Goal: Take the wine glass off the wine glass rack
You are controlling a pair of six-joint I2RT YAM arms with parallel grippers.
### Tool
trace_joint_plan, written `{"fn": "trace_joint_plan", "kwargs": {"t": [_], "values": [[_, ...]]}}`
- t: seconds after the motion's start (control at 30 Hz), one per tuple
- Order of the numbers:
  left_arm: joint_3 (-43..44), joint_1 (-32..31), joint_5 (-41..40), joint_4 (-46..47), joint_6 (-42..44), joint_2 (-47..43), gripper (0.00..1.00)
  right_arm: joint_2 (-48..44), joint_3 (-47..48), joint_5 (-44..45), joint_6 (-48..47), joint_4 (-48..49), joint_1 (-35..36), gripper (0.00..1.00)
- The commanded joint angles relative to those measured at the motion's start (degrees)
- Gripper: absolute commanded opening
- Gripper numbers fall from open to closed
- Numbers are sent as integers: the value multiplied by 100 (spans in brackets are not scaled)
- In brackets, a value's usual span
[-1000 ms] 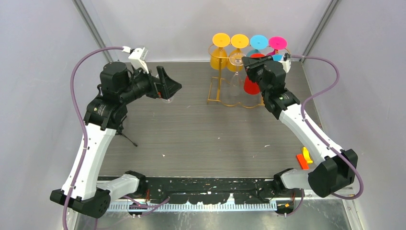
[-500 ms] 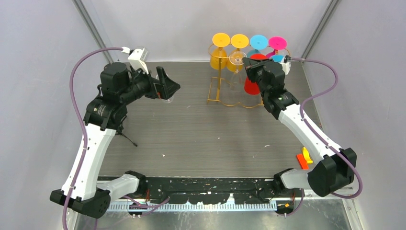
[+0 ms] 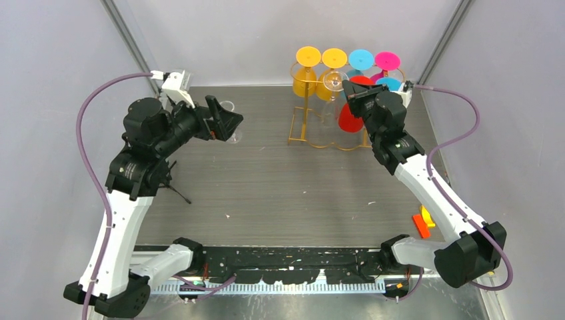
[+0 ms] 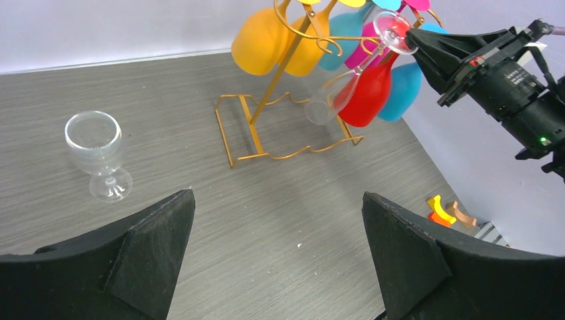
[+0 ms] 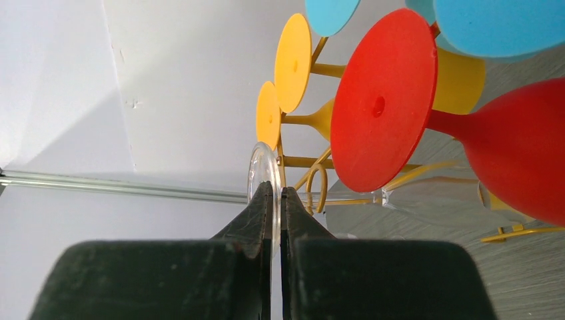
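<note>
Right gripper point(image 5: 273, 193) pinches the foot of the clear wine glass point(image 4: 324, 105), which hangs tilted on the far-right wine glass rack point(image 4: 262, 107). With the grasp apparently made, the next move is likely letting go of the foot.

The right gripper point(image 3: 348, 89) is at the top of the gold rack point(image 3: 306, 110), jaws closed on the foot of a clear wine glass point(image 3: 331, 81) hanging among coloured glasses point(image 3: 308, 56). The left gripper point(image 3: 225, 119), jaws spread, hangs near a standing glass point(image 3: 230, 105) on the worktop point(image 3: 280, 187).
</note>
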Motion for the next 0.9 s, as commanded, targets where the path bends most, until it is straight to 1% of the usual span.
{"fn": "trace_joint_plan", "kwargs": {"t": [0.0,0.27,0.53,0.8,0.87], "values": [[-64,-11,-129,325,36,12,100,-232,71,41,165,339,11,0],[-215,-11,-167,439,76,106,100,-268,58,-358,411,187,11,0],[-466,-11,-51,646,102,143,100,-231,194,-873,270,-55,11,0],[-837,-11,368,1250,419,253,100,-576,-174,-1516,512,87,15,0],[-951,-11,771,1469,523,337,100,-666,-254,-1641,598,87,11,0]]}}
